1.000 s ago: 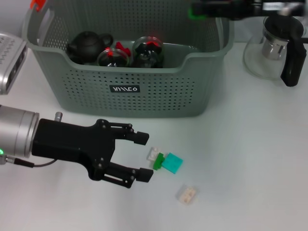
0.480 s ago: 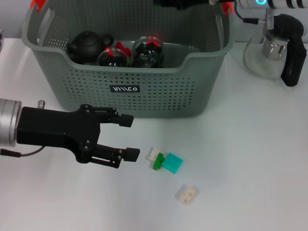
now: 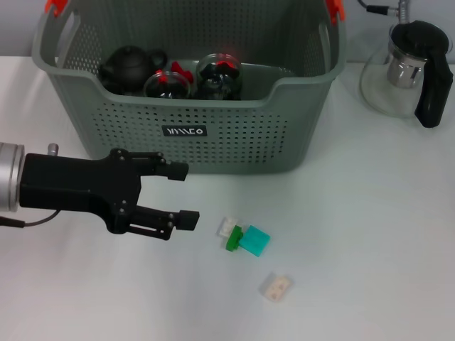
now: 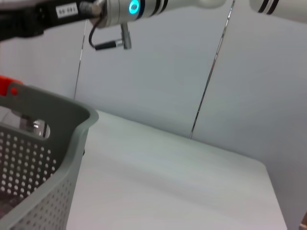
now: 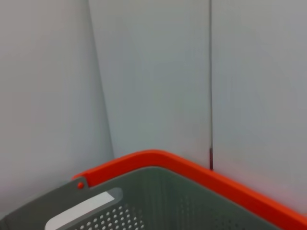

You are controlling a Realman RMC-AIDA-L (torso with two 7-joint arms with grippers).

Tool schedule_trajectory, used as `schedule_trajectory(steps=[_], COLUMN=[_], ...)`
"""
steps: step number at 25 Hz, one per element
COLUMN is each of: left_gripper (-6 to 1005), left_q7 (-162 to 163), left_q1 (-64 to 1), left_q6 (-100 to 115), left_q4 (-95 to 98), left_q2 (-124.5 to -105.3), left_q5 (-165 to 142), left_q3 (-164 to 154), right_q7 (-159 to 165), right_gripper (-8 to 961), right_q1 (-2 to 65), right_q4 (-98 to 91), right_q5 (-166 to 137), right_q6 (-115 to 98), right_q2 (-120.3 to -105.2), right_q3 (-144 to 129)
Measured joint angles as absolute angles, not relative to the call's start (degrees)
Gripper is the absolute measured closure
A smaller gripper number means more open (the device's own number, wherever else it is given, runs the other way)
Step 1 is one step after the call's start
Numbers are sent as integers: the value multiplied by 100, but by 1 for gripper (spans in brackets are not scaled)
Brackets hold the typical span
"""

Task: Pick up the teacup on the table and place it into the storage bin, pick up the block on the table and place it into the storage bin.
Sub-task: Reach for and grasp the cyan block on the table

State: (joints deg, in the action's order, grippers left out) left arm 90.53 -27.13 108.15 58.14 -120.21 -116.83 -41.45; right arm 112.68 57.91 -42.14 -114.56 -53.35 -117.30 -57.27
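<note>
The left gripper [image 3: 181, 193] is held well above the white tabletop [image 3: 370, 234] at the left, fingers spread open and empty, pointing rightward. Just beyond the fingertips, to the right and slightly toward the robot, lies the block cluster [image 3: 244, 237] — a teal square block with a small green piece and a white piece touching its left side, its long axis running roughly left to right, in line with the reach. A separate pale block [image 3: 276, 286] sits nearer the robot, a little apart. The left arm is plainly the nearer one; it has been drawing back to the left, away from the cluster. Behind it stands the storage bin [image 3: 213, 145], its grey-green perforated wall carrying a small black label [image 3: 184, 131] with white lettering too small to read. Inside are a dark teapot [image 3: 130, 66] and glass teacups [image 3: 168, 85]. At the far right a glass pot with a black handle [image 3: 411, 67] stands on the tabletop. The right gripper is partly visible in the left wrist view; its wrist camera shows only the bin's orange-trimmed rim.
</note>
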Motion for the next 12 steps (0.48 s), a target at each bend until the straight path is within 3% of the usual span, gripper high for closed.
schedule_trajectory(steps=[5, 8, 12], left_gripper=[129, 130, 132], left_q7=[9032, 8996, 8855], left_q1=[-2716, -2698, -2660], left_q6=[10836, 10866, 10927], left_q4=[5818, 5821, 5832], left_q2=[-12023, -12002, -11982], left_q5=[-11728, -11737, -11856], left_q3=[-4086, -4003, -3897], right_q7=[11292, 11337, 11379], right_gripper=[101, 8, 8], right_q1=[5568, 5266, 4733], right_q4=[-4668, -5268, -6183], right_q5=[-11448, -11437, -11453], right_q6=[-5736, -6418, -7653], right_q2=[-11716, -11713, -11694], right_q3=[-5716, -5709, -5723])
